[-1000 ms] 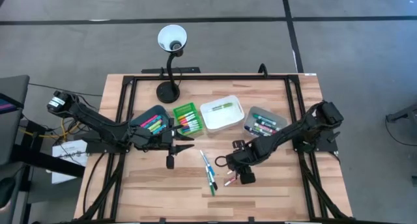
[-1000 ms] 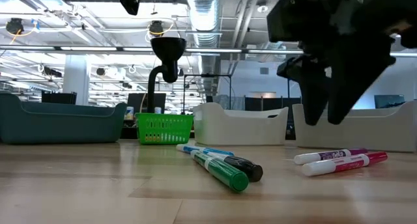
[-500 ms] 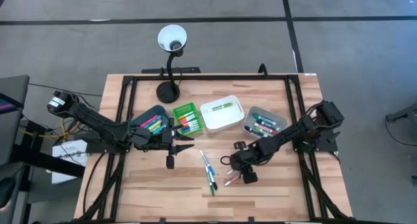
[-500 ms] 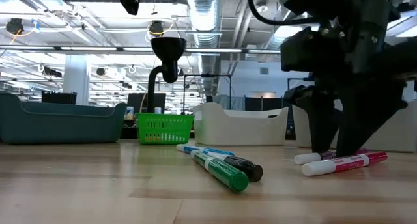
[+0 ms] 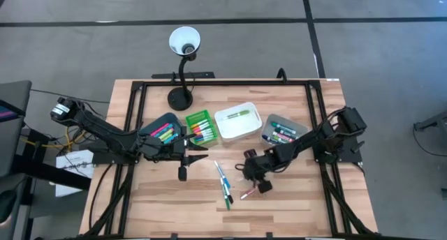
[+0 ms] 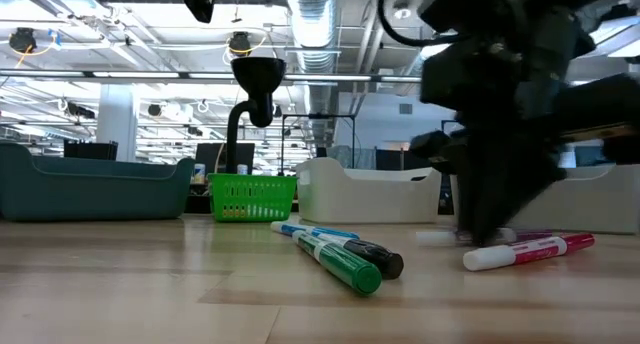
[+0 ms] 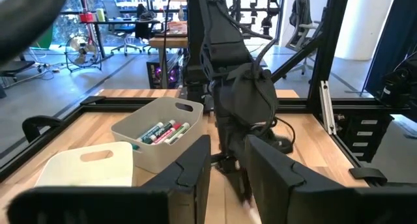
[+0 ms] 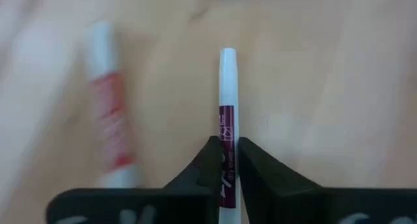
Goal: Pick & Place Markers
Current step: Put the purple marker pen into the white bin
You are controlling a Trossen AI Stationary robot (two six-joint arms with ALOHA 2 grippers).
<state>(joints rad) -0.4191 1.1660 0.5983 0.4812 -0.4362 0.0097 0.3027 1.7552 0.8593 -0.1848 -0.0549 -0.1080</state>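
Two markers concern the right gripper at this moment: a purple marker pinched between its two dark fingers, and a pink marker lying loose on the wooden table just beside it. The jaws are closed down tight on the purple marker's barrel, near the middle of its length, with the white end sticking out forward beyond the fingertips. In the low view the marker sits at or barely off the table surface; whether it is lifted clear I cannot tell

I judge these pens light, stiff and smooth-skinned, so a mid-barrel pinch is the sensible hold: it balances the pen and keeps it from pivoting. A round plastic barrel could roll or slip out if squeezed off-centre

Other loose markers, a green marker, a black marker and a blue marker, lie together near the table's middle, apart from the gripper. More markers sit in the grey bin, the green basket and the dark teal bin; the white bin holds one green pen

The left gripper waits beside the teal bin, holding nothing, its jaws partly apart
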